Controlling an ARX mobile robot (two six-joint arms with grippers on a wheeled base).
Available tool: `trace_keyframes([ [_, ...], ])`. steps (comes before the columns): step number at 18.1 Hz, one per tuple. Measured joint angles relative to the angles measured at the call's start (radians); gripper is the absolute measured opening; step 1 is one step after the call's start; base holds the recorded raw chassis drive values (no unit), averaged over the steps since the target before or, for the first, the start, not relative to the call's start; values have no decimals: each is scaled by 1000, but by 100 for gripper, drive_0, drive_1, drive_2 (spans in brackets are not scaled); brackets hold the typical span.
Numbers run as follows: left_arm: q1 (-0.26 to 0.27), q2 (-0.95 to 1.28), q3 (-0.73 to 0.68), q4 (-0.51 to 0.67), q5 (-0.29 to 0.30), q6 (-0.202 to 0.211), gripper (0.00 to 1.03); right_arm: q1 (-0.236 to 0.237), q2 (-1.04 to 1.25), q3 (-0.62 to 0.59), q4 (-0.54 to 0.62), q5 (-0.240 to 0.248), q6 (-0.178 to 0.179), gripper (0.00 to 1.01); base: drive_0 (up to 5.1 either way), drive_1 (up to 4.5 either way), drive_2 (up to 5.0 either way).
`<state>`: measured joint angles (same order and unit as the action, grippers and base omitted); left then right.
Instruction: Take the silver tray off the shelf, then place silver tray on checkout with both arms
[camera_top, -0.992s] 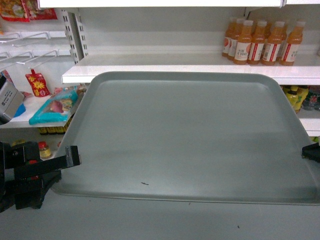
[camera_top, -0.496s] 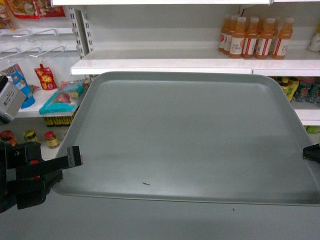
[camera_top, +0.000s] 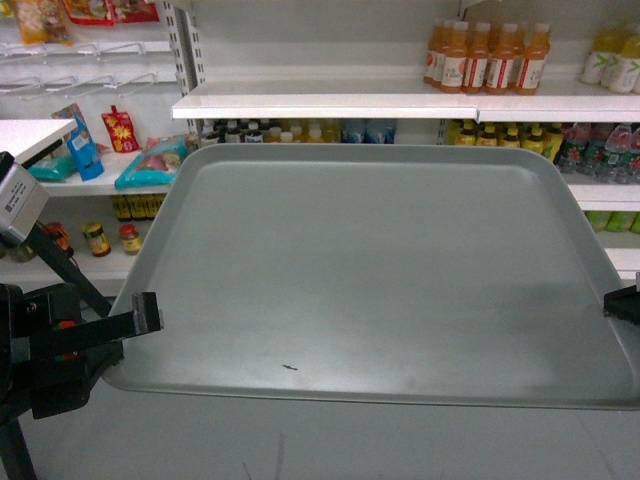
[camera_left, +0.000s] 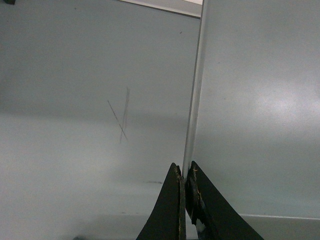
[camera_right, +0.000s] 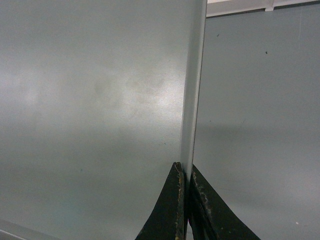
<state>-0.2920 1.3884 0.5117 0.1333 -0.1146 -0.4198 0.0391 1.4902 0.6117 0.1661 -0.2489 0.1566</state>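
Note:
The silver tray (camera_top: 380, 270) hangs level in front of me, clear of the shelf (camera_top: 320, 103), which stands behind it. My left gripper (camera_top: 148, 312) is shut on the tray's left rim, near the front corner. At the right edge of the head view, my right gripper (camera_top: 622, 303) clamps the right rim. In the left wrist view, the left gripper (camera_left: 184, 172) pinches the thin rim of the tray (camera_left: 250, 100). The right wrist view shows the right gripper (camera_right: 184, 170) closed on the tray (camera_right: 100, 100) edge the same way. The checkout is at the left edge of the head view.
Orange juice bottles (camera_top: 488, 55) stand on the shelf board, with more bottles (camera_top: 300, 130) on the lower shelves. Snack packets (camera_top: 150, 163) and jars (camera_top: 110, 238) fill the left rack. The white-topped checkout on black legs (camera_top: 18, 205) sits at far left. Grey floor (camera_top: 300, 450) lies below the tray.
The shelf and its goods have drawn away in the head view, showing lower shelves. The tray and both grippers keep the same place in the frame.

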Motion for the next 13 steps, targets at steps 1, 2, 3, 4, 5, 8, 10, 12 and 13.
trace_keyframes([
  [1,0,0,0,3,0,0,3,0,0,0,3,0,0,3,3,-427,433],
  [2,0,0,0,6,0,0,3,0,0,0,3,0,0,3,-4,-435,426],
  [3,0,0,0,3,0,0,3,0,0,0,-1,0,0,3,-2,-434,430],
  [4,0,0,0,4,0,0,3,0,0,0,2,0,0,3,0,-432,432],
  [5,0,0,0,2,0,0,3,0,0,0,2,0,0,3,5,-427,437],
  [8,0,0,0,3,0,0,3,0,0,0,2,0,0,3,4,-428,435],
  [10,0,0,0,-1,0,0,3,0,0,0,-5,0,0,3,9,-423,441],
  [12,0,0,0,5,0,0,3,0,0,0,1,0,0,3,10,-413,432],
  [13,0,0,0,7,0,0,3,0,0,0,3,0,0,3,0,0,0],
])
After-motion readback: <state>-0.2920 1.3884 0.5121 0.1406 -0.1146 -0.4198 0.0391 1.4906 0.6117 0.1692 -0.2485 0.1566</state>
